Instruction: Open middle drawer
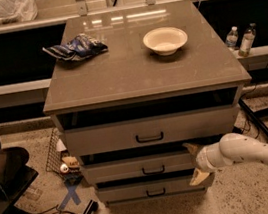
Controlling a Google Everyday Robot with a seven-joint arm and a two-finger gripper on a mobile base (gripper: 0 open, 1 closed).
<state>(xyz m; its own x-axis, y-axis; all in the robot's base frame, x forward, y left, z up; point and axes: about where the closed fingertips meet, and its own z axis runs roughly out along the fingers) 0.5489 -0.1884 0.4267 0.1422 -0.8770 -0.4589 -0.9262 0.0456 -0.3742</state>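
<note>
The middle drawer (119, 170) is the grey-beige front between a taller drawer (103, 138) above and a lower drawer (122, 193) beneath. Its small black bar handle (153, 169) sits at the centre. My gripper (194, 162), on a white arm (252, 150) coming in from the right, is at the right part of the middle drawer's front, well right of the handle. It is open, with one tan finger (190, 147) at the drawer's top edge and the other near its bottom edge. It holds nothing. No drawer inside shows.
On the cabinet top (139, 73) lie a white bowl (165, 40) and a blue chip bag (76, 48). Two bottles (239, 39) stand at the back right. A dark chair (5, 175), cables and small litter (68, 165) are on the floor to the left.
</note>
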